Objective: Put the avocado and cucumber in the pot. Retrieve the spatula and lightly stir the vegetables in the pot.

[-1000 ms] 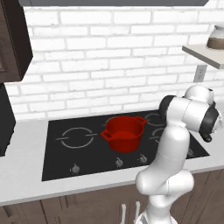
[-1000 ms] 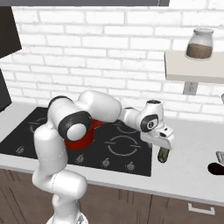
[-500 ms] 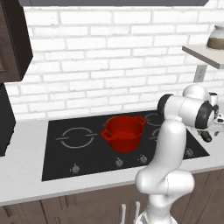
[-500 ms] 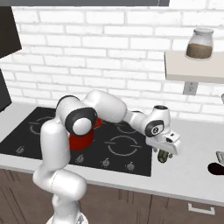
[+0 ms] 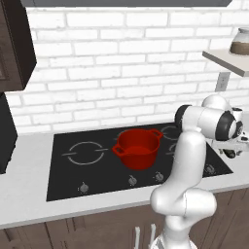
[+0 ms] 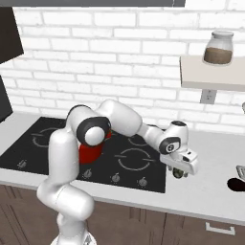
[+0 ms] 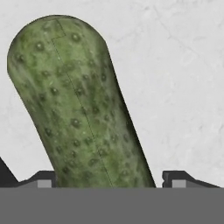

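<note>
Both fingertips (image 7: 43, 179) astride cucumber (image 7: 78, 113)

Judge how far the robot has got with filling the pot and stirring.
Nothing looks done yet. The gripper is down over the cucumber, which lies on the counter between its open jaws, not yet gripped. The red pot waits on the cooktop. The avocado, spatula and stirring remain.

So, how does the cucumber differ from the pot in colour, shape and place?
The cucumber is olive-green, the pot bright red. The cucumber is long and slim, the pot round with loop handles. The cucumber lies on the pale counter, the pot stands on the black hob.
</note>
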### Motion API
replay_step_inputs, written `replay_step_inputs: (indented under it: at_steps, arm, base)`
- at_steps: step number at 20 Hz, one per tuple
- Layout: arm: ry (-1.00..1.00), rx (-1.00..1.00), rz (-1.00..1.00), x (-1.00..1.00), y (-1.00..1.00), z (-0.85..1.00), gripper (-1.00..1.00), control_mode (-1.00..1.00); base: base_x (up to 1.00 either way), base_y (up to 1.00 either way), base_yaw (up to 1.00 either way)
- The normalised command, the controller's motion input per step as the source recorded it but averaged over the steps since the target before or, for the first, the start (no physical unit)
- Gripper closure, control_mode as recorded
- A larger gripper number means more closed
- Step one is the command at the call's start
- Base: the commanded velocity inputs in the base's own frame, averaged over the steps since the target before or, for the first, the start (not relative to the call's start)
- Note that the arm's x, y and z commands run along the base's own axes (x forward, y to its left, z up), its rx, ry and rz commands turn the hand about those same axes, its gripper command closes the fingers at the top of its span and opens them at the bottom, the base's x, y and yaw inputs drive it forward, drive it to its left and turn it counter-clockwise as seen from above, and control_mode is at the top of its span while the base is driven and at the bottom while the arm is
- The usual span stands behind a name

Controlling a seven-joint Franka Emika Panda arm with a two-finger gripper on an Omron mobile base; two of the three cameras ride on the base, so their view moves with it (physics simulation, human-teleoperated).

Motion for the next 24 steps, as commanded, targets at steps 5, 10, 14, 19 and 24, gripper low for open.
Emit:
replay_step_inputs:
  at_steps: [5, 10, 14, 19, 24]
  arm:
    - [0.03, 0.00, 0.00, 0.00, 0.04, 0.05, 1.00, -1.00]
    - [-0.01, -0.02, 0.02, -0.02, 0.67, 0.49, 1.00, -1.00]
    - [-0.20, -0.08, 0.06, -0.11, 1.00, 0.64, 1.00, -1.00]
    - [-0.13, -0.12, 0.06, -0.08, 1.00, 0.91, 1.00, -1.00]
    - [-0.10, -0.04, 0.15, -0.01, 1.00, 0.87, 1.00, -1.00]
  base:
    - [0.00, 0.00, 0.00]
    - [0.00, 0.00, 0.00]
    - [0.00, 0.00, 0.00]
    - [0.00, 0.00, 0.00]
    - [0.00, 0.00, 0.00]
